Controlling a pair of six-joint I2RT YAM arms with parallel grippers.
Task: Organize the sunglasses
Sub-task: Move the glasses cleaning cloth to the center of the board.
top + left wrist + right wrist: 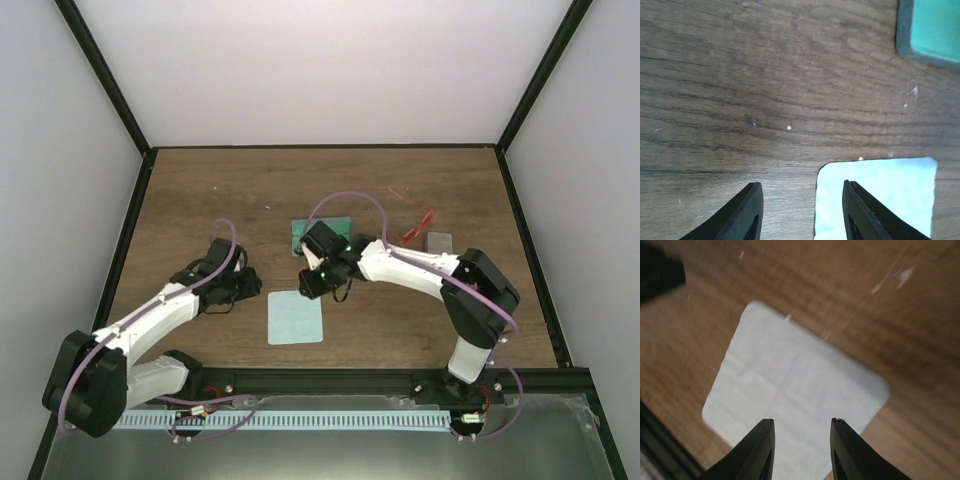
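Note:
The red-orange sunglasses (418,227) lie at the right back of the table, next to a small grey case (439,241). A thin pinkish shape (398,194) lies farther back; it may be the pink pair. My left gripper (249,285) is open and empty, low over bare wood just left of a pale teal cloth (296,317). In the left wrist view the gripper (802,186) has the cloth's corner (880,195) by its right finger. My right gripper (311,284) is open and empty above the cloth's far edge; the right wrist view shows the gripper (802,421) over the cloth (790,380).
An open green-lined case (322,233) lies behind the right wrist, partly hidden by it; its corner shows in the left wrist view (932,27). A dark part of the left gripper (659,271) shows in the right wrist view. Black frame rails edge the table.

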